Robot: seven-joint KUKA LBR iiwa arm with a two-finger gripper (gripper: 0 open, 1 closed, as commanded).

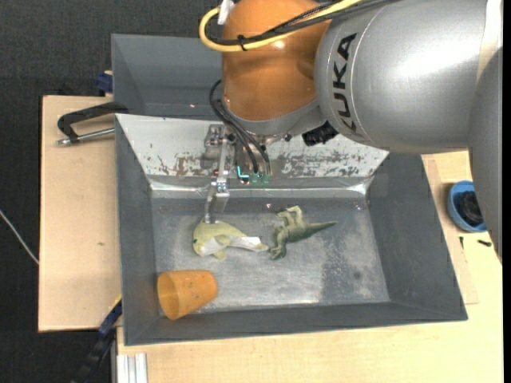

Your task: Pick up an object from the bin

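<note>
Hovering pincer [214, 202] just beside pale yellow toy [219, 239]; pincer width: cannot tell.

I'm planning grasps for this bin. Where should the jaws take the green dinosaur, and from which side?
Likely the torso, from straight above. The green dinosaur lies flat on the bin floor, apart from the pale toy, tail pointing right. Its torso is thickest; tail and legs look thin. Set the jaws across the body, crosswise to the tail.
</note>
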